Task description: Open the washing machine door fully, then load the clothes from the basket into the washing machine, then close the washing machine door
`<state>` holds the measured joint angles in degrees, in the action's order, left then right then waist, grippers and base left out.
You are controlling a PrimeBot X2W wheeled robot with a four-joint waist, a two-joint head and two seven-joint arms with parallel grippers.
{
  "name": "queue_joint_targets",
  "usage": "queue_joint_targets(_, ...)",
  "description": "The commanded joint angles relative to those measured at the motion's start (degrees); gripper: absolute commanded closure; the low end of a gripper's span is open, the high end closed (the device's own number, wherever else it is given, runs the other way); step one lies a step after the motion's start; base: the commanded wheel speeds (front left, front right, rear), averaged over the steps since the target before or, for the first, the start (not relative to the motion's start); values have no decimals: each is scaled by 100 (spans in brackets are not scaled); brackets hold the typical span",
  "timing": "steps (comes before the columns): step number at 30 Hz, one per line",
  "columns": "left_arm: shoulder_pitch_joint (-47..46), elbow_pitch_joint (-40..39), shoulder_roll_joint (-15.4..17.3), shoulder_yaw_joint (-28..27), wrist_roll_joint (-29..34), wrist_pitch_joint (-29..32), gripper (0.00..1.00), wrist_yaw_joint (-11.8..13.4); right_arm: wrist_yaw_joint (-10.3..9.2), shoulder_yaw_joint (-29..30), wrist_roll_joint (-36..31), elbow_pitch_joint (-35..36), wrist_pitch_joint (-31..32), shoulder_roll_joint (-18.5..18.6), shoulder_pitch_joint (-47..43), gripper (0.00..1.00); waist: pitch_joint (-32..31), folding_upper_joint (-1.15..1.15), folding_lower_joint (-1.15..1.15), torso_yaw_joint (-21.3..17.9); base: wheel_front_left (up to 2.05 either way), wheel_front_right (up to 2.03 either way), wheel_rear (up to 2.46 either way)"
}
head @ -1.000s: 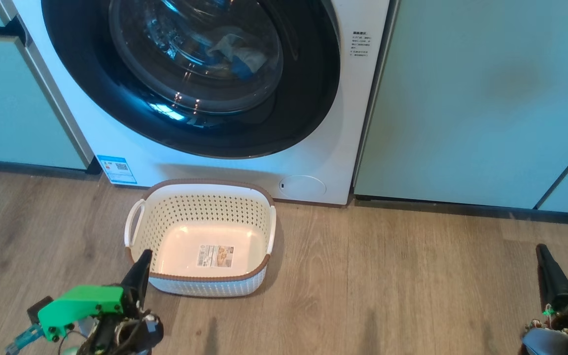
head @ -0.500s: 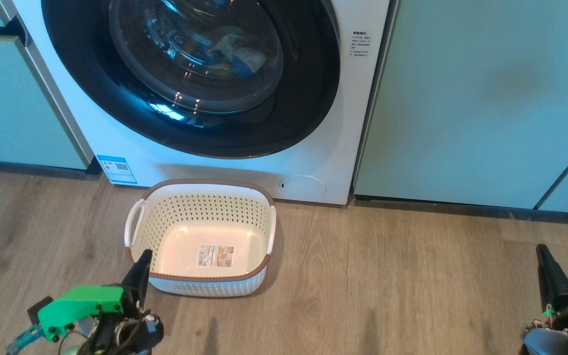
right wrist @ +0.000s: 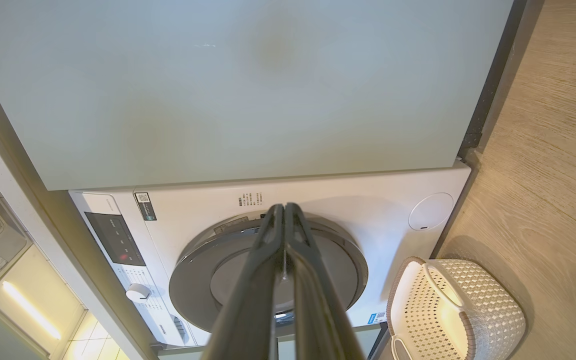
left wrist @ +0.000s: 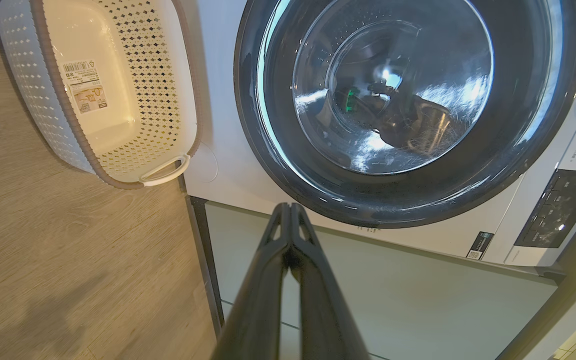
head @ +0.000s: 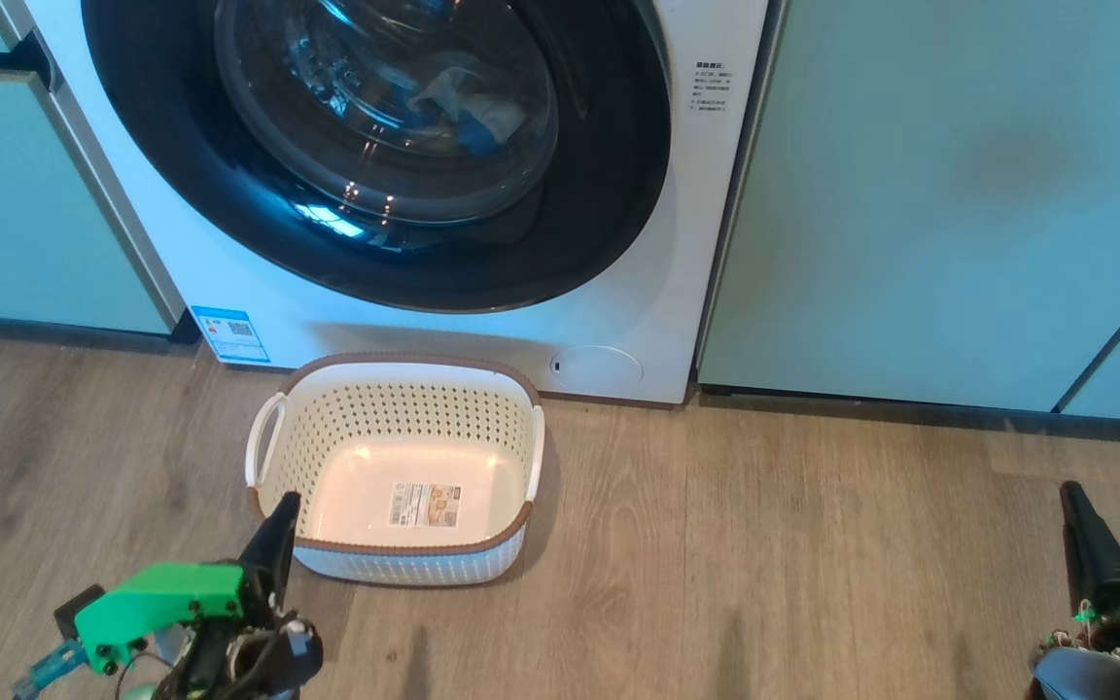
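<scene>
Wood-grain flooring is spread under the whole scene, with pale green cabinet panels as the backdrop.

The left end effector is seen with its two dark fingers pressed together along their length, and nothing is gripped between them. The right end effector is likewise closed and empty, held low over bare floor. Both are positioned well short of the machine, which is judged to be a rest posture, not a reach.

Just ahead of the left end effector's tip, the basket is set on the floor. No garment is seen in it, and a paper label is exposed on its bottom. It is placed close against the foot of the machine, presumably so that each transfer could be made short.

Beyond and above the basket stands the washing machine, forward and well to the left of the right end effector. The washing machine door is seen lying flush against the white front. Behind its glass, the clothes, pale fabric with a blue piece, can be made out in the drum.

With the load inside and the door shut, all three steps are judged done.
</scene>
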<state>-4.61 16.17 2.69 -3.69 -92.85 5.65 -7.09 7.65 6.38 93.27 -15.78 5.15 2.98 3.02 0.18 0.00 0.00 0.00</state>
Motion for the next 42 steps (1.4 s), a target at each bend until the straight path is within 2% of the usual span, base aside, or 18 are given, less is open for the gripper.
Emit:
queue_joint_targets(1, -154, -213, 57, -235, 28, 44, 100, -40, -16, -85, -28, 181, 54, 63, 307, 100, 0, 0, 0, 0, 0, 0, 0)
queue_joint_targets(42, -156, -213, 40, -259, 49, 64, 100, -40, -16, -40, -65, 179, 90, 31, 311, 100, 0, 0, 0, 0, 0, 0, 0)
